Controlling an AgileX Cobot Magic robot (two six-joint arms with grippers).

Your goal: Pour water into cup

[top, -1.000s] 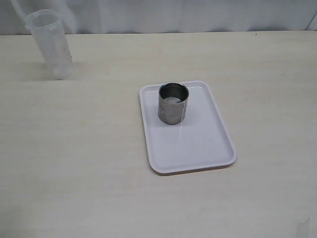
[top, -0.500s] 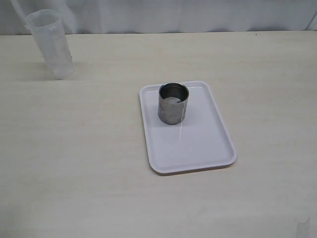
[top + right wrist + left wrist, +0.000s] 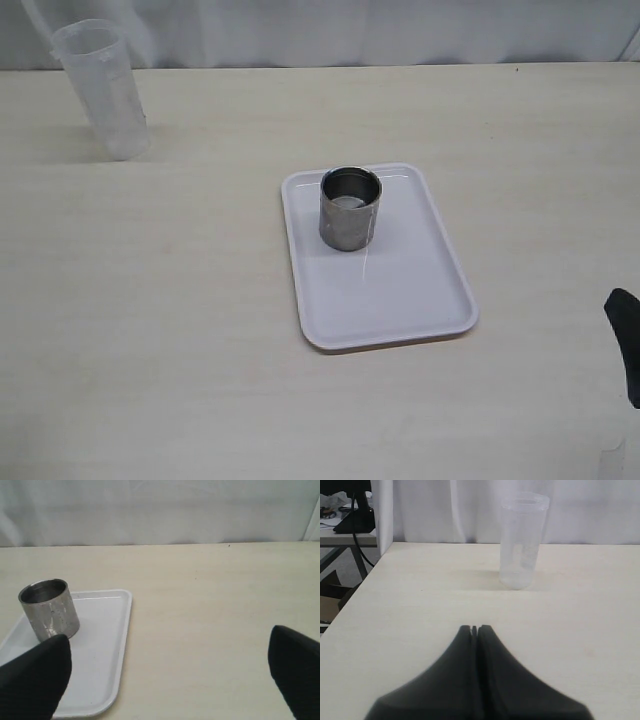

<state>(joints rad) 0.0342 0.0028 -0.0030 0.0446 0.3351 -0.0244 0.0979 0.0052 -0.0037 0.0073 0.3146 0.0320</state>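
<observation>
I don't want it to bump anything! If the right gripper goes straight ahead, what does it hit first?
The right gripper is open, and one of its fingers points at the cup on the tray, so probably that. Between the fingers lie only part of the tray and bare table. Depth is unclear.

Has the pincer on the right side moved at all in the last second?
Yes. The right pincer has come into the exterior view at its right edge, moving in toward the white tray, which has not shifted. A second ago it was out of sight.
</observation>
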